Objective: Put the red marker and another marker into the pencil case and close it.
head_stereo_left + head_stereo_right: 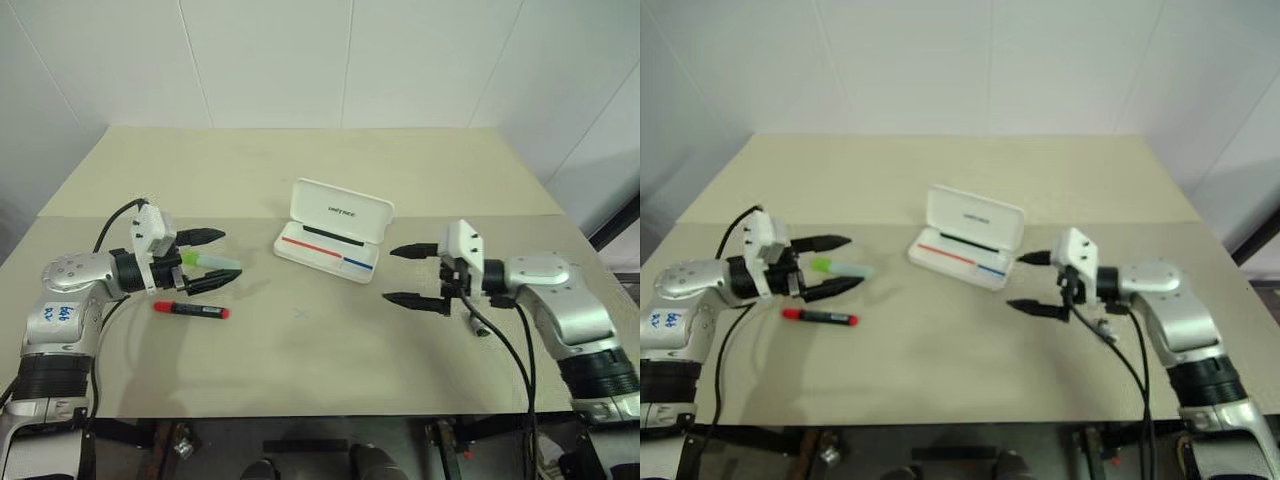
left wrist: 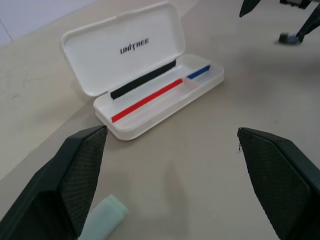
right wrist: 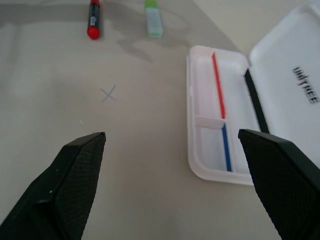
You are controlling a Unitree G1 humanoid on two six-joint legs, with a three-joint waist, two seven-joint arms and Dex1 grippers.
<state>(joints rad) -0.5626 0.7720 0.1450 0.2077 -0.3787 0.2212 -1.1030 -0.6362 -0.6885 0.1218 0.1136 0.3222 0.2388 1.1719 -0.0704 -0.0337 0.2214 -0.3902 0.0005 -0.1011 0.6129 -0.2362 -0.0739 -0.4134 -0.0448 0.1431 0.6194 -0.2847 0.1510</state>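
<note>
**One case lying open, two markers outside it, two empty grippers**

One beige table (image 1: 330, 370) carries everything in the scene. On it, near the middle, sits one pencil case (image 1: 327, 253), a white hard shell with its lid standing up at the back and a dark logo printed on the inside of that lid. The tray holds a thin stripe, red along one stretch and blue along the other, with a small divider where the colours meet. No marker lies in the tray.

Two grippers are over the table, one on each side of the case and well apart from it. The left gripper (image 1: 218, 258) points toward the case with its two black fingers spread wide, and nothing is clamped between them. The right gripper (image 1: 412, 274) faces it from the other side, its two fingers equally wide apart and empty.

Two task markers lie on the table at the robot's left. The light green marker (image 1: 212, 262) lies beneath the gap of the left gripper's fingers, not pinched by them. The red marker (image 1: 191, 310) lies just nearer the robot, beside the green one and apart from it.

One small dark object (image 1: 481, 328) lies on the table beneath the right wrist, too small to identify.

One faint pen cross (image 3: 108, 93) marks the tabletop in front of the case.
</note>
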